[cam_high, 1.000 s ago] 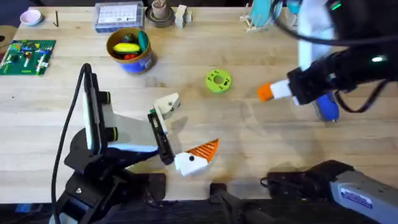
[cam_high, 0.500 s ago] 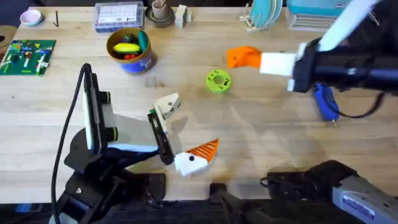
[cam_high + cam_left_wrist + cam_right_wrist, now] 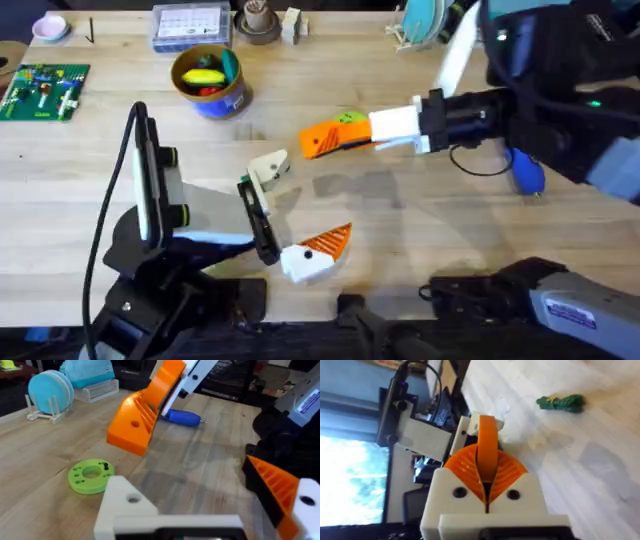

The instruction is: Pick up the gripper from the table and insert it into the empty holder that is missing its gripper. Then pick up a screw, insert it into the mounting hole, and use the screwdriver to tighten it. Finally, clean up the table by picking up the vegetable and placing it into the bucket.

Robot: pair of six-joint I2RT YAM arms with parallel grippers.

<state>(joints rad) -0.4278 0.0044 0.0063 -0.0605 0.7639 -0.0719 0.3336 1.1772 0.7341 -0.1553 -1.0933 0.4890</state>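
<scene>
Right end effector (image 3: 312, 142) is reaching across mid-table, its orange pads pinching the gripper (image 3: 487, 450) between them. It is hovering just beside the holder (image 3: 268, 168), held at the left end effector (image 3: 200, 510); whether the left fingers are open cannot be told. The vegetable (image 3: 561, 402) is lying on the table (image 3: 420, 230).

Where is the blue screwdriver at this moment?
In the overhead view the blue screwdriver lies on the table's right side, partly under the right arm, to the right of the lime-green disc.
</scene>
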